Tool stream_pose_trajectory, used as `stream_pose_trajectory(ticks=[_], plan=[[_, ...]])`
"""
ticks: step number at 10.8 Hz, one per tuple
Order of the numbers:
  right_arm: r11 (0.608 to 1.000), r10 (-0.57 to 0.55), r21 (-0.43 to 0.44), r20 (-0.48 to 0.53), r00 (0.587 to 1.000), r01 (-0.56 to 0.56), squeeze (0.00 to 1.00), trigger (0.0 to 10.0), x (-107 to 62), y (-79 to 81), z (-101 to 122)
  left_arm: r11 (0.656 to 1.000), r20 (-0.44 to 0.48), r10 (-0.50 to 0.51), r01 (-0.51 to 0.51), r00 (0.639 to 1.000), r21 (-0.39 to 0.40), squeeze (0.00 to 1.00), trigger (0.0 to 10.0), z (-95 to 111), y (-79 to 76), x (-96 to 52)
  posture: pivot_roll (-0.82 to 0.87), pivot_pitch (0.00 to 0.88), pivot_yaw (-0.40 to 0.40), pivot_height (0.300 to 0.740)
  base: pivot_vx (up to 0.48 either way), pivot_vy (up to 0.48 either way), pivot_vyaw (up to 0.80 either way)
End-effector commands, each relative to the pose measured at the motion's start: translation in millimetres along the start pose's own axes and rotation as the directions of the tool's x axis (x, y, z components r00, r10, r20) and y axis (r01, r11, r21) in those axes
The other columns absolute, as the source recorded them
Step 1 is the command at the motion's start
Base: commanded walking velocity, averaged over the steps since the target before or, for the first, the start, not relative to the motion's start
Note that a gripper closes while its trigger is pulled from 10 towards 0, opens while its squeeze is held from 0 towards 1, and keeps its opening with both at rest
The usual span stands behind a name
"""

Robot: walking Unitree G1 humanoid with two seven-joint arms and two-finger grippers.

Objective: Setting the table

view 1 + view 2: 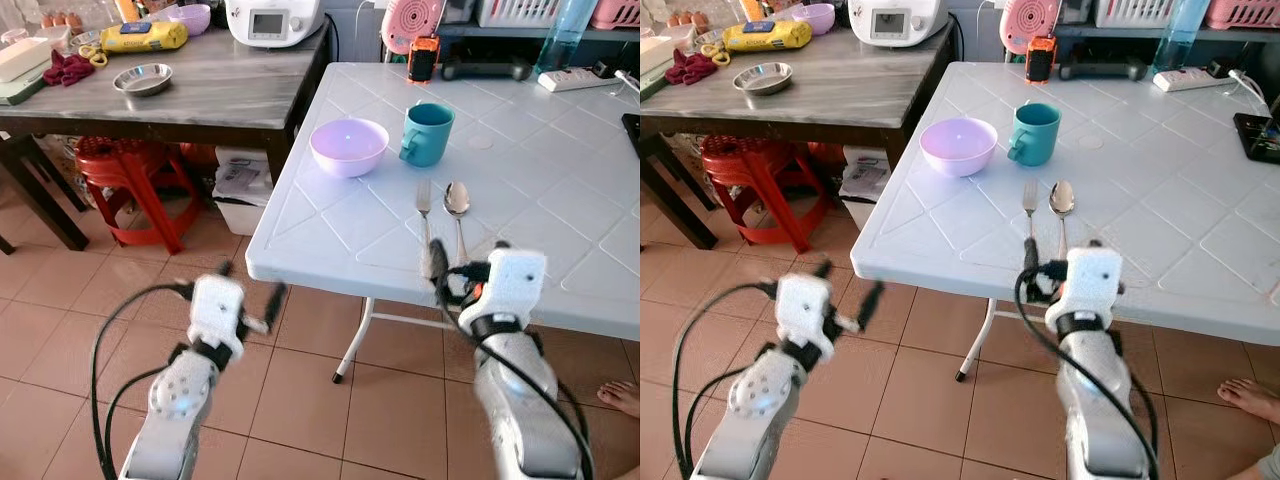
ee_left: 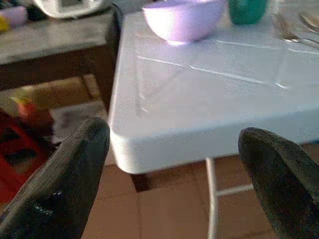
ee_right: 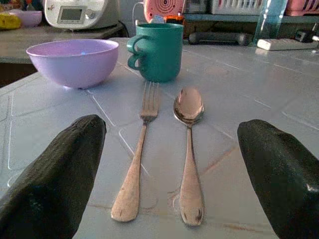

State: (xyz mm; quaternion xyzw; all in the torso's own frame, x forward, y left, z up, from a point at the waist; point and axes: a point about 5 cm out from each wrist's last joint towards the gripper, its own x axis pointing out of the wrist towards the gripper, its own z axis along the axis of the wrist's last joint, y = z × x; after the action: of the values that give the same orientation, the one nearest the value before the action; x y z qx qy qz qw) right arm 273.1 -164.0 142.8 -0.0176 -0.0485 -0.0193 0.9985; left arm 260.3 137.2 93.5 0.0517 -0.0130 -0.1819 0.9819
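Observation:
On the white plastic table (image 1: 330, 240) stand a lilac bowl (image 1: 348, 146) and a teal mug (image 1: 428, 133) side by side. Just nearer me lie a fork (image 1: 424, 203) and a spoon (image 1: 457, 200), parallel, handles toward the table's front edge. My right gripper (image 1: 466, 260) hovers open over that edge; in the right wrist view its fingers (image 3: 60, 169) stand wide on either side of the fork (image 3: 137, 164) and spoon (image 3: 189, 164), touching neither. My left gripper (image 1: 250, 282) is open and holds nothing, in front of the table's near left corner (image 2: 149, 149).
A dark wooden table (image 1: 230, 95) to the left carries a steel bowl (image 1: 143, 78), a yellow packet (image 1: 145, 37) and a white appliance (image 1: 272, 20). A red stool (image 1: 130, 165) stands under it. A person's bare foot (image 1: 620, 396) rests on the tiles at the right.

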Motion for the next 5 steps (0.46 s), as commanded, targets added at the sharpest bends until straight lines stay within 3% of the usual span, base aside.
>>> stream_pose_trajectory(ticks=[1, 5], plan=[[1.0, -0.005, 0.022, -0.032, 0.999, 0.006, 0.0, 10.0, 3.2, 0.3, -4.2, 1.0, 0.018, -0.03, 0.03, 0.999, 0.007, 0.0, 10.0, 5.6, -0.1, -2.3, -0.03, 0.142, 0.077, 0.74, 0.0, 0.0, 0.0], [0.996, 0.031, 0.089, -0.057, 0.998, -0.026, 0.0, 10.0, 23.6, 8.2, -0.7, 0.995, 0.018, -0.101, 0.101, 0.995, 0.001, 0.0, 10.0, 6.2, -6.9, -5.4, -0.02, 0.158, 0.086, 0.74, 0.0, 0.0, 0.0]])
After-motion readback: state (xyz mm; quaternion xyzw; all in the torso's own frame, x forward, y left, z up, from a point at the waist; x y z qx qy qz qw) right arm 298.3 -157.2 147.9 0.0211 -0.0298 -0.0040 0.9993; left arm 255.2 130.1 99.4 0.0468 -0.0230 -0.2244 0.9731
